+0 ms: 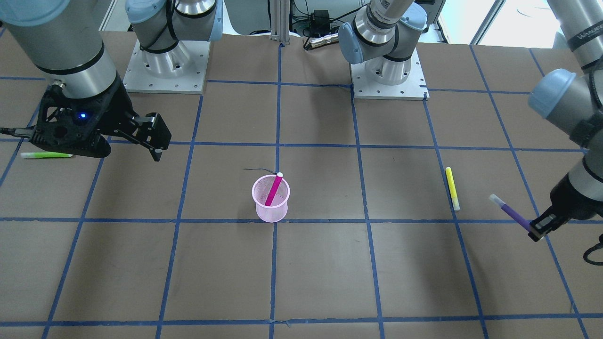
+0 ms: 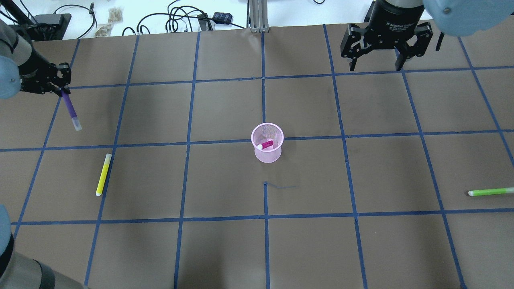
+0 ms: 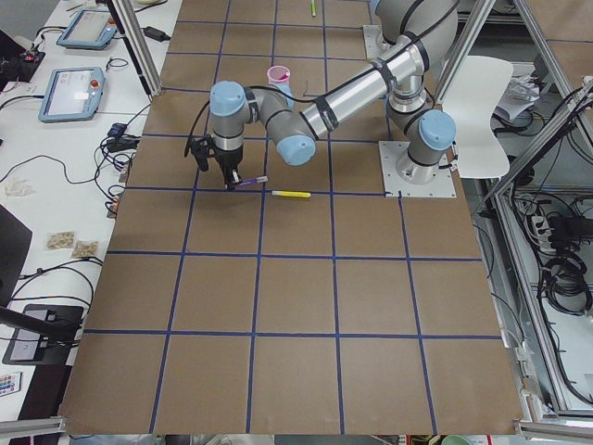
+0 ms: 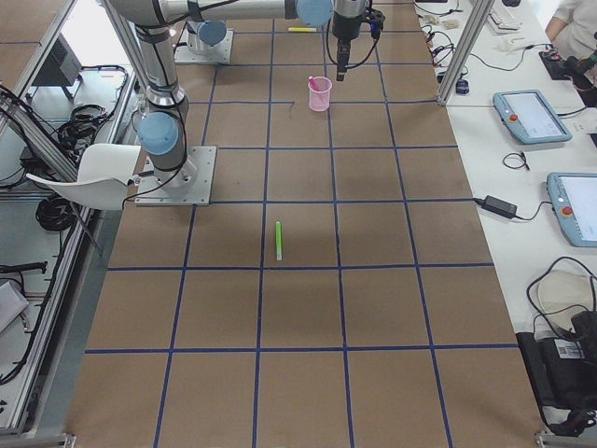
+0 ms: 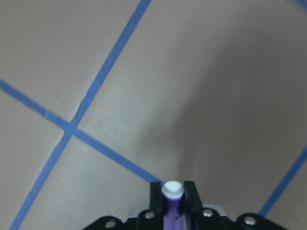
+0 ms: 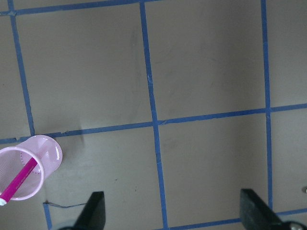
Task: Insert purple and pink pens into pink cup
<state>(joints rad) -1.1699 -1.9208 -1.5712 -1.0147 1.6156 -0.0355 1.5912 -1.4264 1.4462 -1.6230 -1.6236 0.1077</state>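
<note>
The pink mesh cup point(image 2: 267, 142) stands at the table's middle, also in the front view point(image 1: 271, 198) and the right wrist view point(image 6: 28, 171). The pink pen point(image 2: 265, 145) leans inside it, white cap up point(image 1: 274, 189). My left gripper point(image 2: 63, 90) is shut on the purple pen point(image 2: 71, 108) and holds it above the table at the far left; the pen sticks out sideways point(image 1: 512, 213), and its white end point(image 5: 172, 189) shows between the fingers in the left wrist view. My right gripper point(image 2: 375, 64) is open and empty, raised at the back right.
A yellow pen point(image 2: 103, 175) lies on the table left of the cup, near the left gripper. A green pen point(image 2: 490, 192) lies at the far right edge. Both arm bases point(image 1: 388, 80) stand at the robot's side of the table.
</note>
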